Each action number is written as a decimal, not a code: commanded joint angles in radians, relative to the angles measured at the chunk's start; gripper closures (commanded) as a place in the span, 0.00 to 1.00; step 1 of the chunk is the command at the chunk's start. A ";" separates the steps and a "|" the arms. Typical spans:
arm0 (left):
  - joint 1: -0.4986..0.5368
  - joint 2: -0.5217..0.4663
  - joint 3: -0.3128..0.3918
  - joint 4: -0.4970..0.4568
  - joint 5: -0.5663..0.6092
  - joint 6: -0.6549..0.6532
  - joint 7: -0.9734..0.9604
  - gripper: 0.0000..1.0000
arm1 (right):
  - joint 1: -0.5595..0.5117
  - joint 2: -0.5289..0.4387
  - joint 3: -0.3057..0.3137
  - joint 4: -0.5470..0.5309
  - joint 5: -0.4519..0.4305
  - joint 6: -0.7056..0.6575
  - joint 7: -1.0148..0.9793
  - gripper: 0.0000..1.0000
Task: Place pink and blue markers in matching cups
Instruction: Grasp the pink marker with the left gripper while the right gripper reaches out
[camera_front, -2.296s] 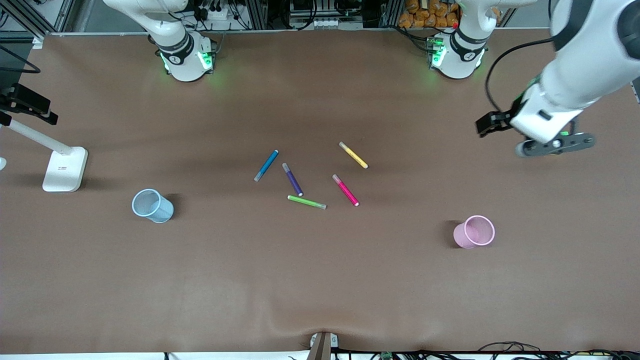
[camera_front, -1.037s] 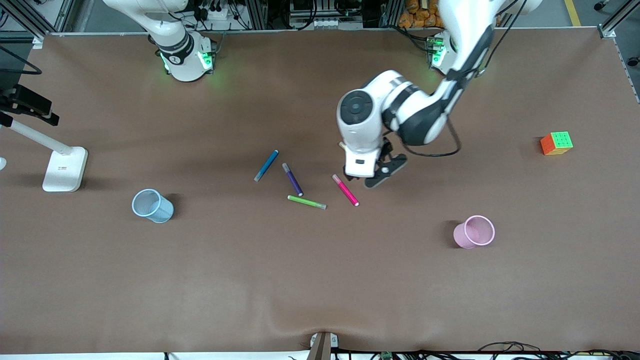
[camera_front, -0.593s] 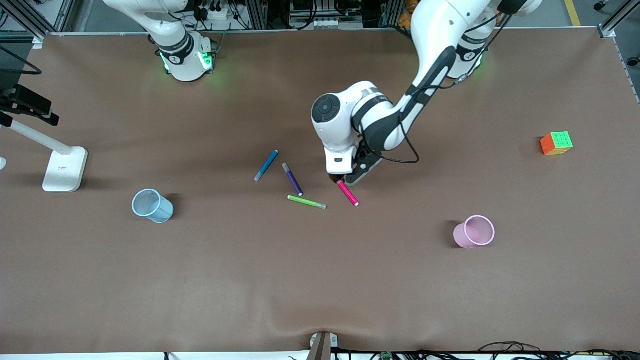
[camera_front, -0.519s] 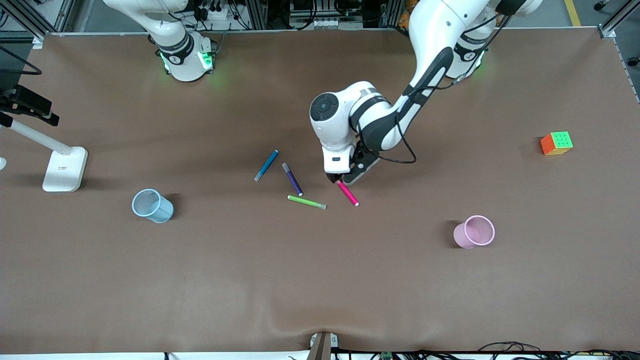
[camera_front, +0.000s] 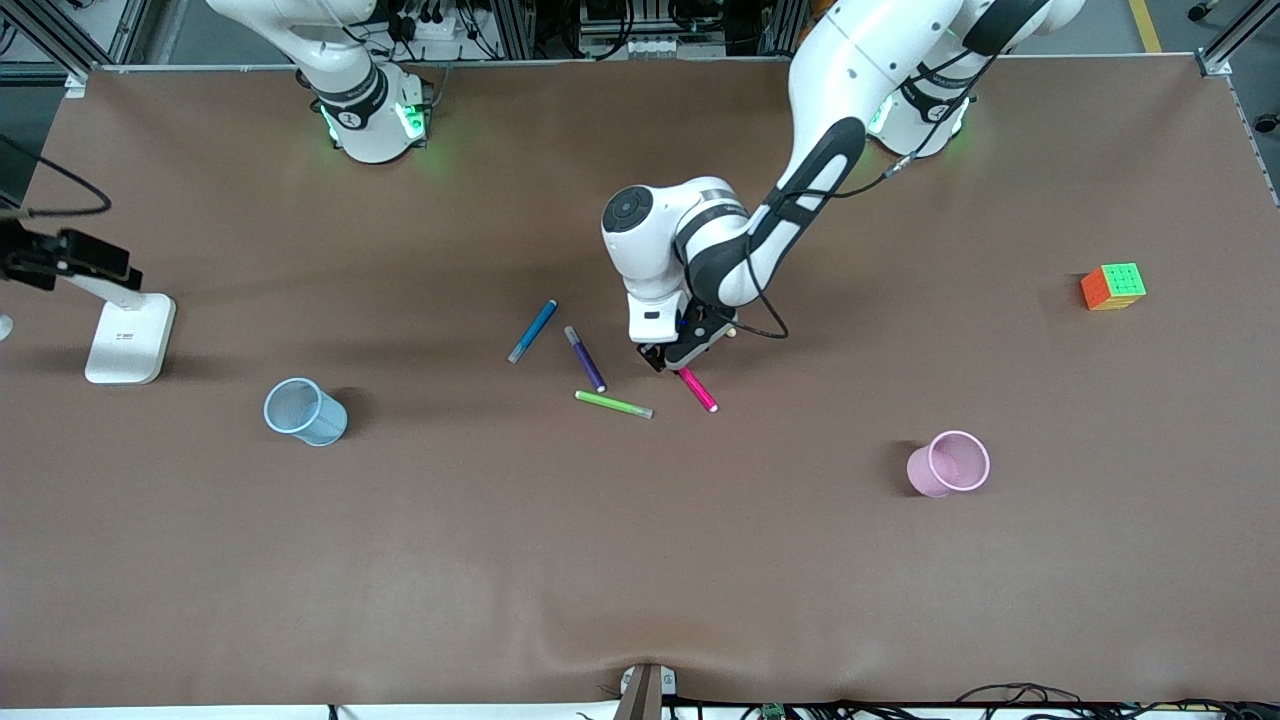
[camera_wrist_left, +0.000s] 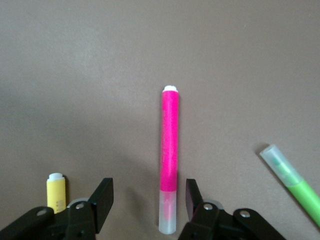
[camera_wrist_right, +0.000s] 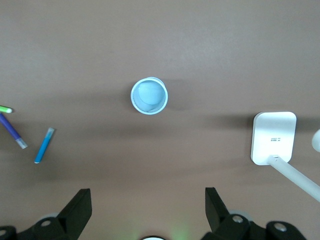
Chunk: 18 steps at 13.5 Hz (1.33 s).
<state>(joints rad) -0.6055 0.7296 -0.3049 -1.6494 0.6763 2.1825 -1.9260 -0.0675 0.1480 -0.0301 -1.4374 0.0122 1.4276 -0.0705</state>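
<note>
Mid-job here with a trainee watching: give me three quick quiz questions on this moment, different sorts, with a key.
1. True or false: the left gripper is shut on the pink marker.
2. Which cup does the right wrist view look down on? A. pink cup B. blue cup
3. Fill in: the pen lying between the blue marker and the pink marker is ____.

Key: 1. False: the fingers stand open on either side of its pale end. 2. B. 3. The purple pen.
</note>
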 joint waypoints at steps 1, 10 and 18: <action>-0.010 0.031 0.004 0.022 0.069 0.011 -0.039 0.43 | -0.034 0.085 0.012 0.017 -0.021 0.007 -0.018 0.00; -0.023 0.062 0.004 0.036 0.091 0.045 -0.059 0.95 | 0.023 0.128 0.016 0.017 -0.035 0.060 0.006 0.00; 0.065 -0.062 -0.002 0.065 0.031 0.030 -0.042 1.00 | 0.152 0.205 0.018 -0.011 0.093 0.123 0.308 0.00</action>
<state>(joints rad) -0.5721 0.7307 -0.2978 -1.5674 0.7370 2.2217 -1.9640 0.0666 0.3379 -0.0089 -1.4388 0.0678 1.5379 0.1598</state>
